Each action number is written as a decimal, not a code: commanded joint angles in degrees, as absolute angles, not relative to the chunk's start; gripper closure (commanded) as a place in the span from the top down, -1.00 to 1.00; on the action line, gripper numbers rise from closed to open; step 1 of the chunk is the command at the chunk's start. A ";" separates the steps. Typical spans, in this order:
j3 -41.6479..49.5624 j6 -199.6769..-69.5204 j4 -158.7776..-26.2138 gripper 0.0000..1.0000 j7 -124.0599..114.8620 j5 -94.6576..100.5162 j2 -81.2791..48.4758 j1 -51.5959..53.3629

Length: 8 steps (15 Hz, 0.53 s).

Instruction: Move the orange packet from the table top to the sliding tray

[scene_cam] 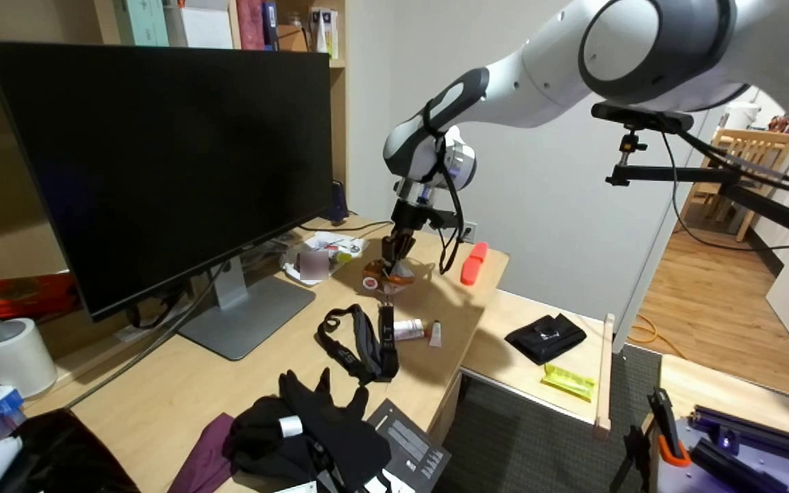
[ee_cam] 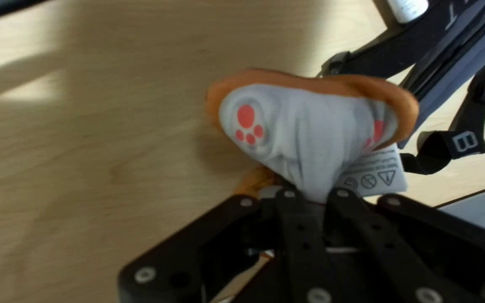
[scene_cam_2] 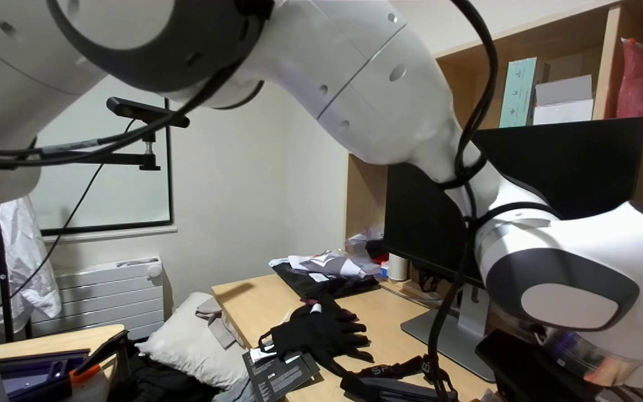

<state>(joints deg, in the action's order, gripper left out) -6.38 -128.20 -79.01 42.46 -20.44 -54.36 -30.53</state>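
Hand (ee_cam: 315,194) over the table top (ee_cam: 120,134), orange packet (ee_cam: 305,122) tight between its fingertips.

In an exterior view, strap (scene_cam: 367,342) on table top (scene_cam: 189,397) right of monitor base (scene_cam: 251,318), sliding tray (scene_cam: 521,373) farther right

A white tag (ee_cam: 377,170) bears a warning triangle (ee_cam: 387,177) and crossed-out circle (ee_cam: 369,181), a black strap (ee_cam: 465,142) "B".

This is a home study or an office: a monitor (scene_cam: 168,171) stands on the bench (scene_cam: 182,390) before loaded shelves (scene_cam_2: 365,198), a pillow (scene_cam_2: 193,346) lies near a radiator (scene_cam_2: 112,298).
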 commanded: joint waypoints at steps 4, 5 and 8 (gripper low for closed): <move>-0.60 -132.21 -99.15 -0.81 44.95 -14.69 -37.82 -28.96; 0.39 -133.12 -101.58 -0.81 45.31 -13.55 -35.99 -28.75; 3.14 -137.55 -109.10 -0.81 48.44 -10.61 -31.57 -29.45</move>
